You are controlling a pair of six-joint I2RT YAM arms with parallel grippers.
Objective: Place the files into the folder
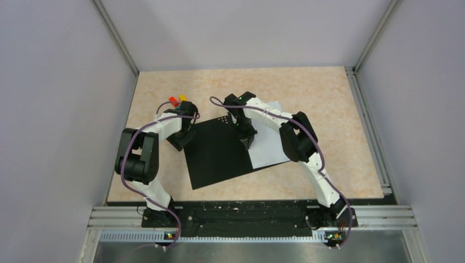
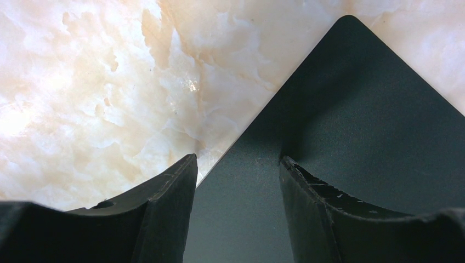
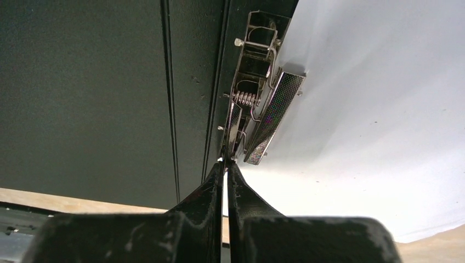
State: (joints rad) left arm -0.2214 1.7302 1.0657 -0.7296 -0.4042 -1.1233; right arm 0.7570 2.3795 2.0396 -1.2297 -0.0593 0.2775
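One folder (image 1: 219, 153) lies open mid-frame, with white paper (image 1: 268, 145) on its right half; I cannot count the sheets. The right pincer (image 3: 226, 164) points down, pinching the single metal clip (image 3: 257, 109). The left pincer (image 2: 237, 159) hovers spread over the folder's left corner.

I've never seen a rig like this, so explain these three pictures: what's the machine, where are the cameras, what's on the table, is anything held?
Two robot arms stand at the near edge of a table. One picture looks down from above; the other two come from a camera on each wrist. An open folder lies on the table with white paper on its right half. The left gripper, open at the folder's corner, holds nothing; the right gripper is shut at the metal clip.
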